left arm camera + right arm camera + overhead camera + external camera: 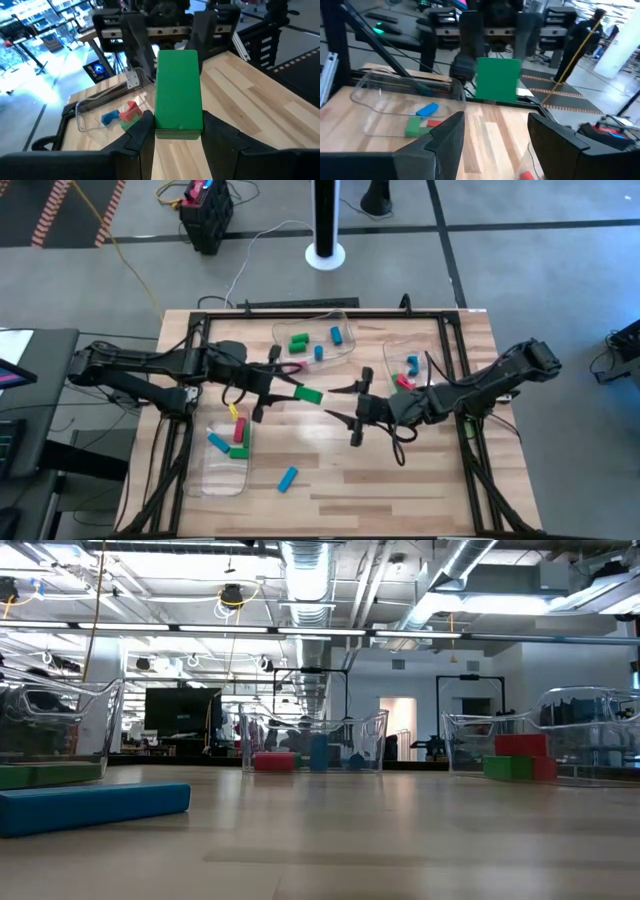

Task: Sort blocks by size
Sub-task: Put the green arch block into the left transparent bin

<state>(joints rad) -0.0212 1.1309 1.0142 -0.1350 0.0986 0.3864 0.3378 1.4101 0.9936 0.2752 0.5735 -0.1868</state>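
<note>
My left gripper point(290, 388) is over the table's middle, shut on a green bar block point(308, 394), which shows in the middle of the left wrist view point(178, 95). My right gripper point(350, 412) is open and empty just right of it, facing the block's free end point(497, 79). A blue bar point(288, 478) lies flat on the table near the front and also shows in the low view point(90, 808). Other red, green and blue blocks lie in three clear trays. My left gripper pinches the green block's two long sides point(159, 125) between its two fingers point(142, 131), at the end nearest the gripper. The fingers come level from the table's left and lie along the block. The block sticks out toward my right gripper, clear of the table.
Clear trays stand at the far middle point(345, 350), the right point(390, 360) and the near left point(215, 475). Black frame rails point(470, 450) run along the table's sides. Bare wood lies at the front right point(400, 490).
</note>
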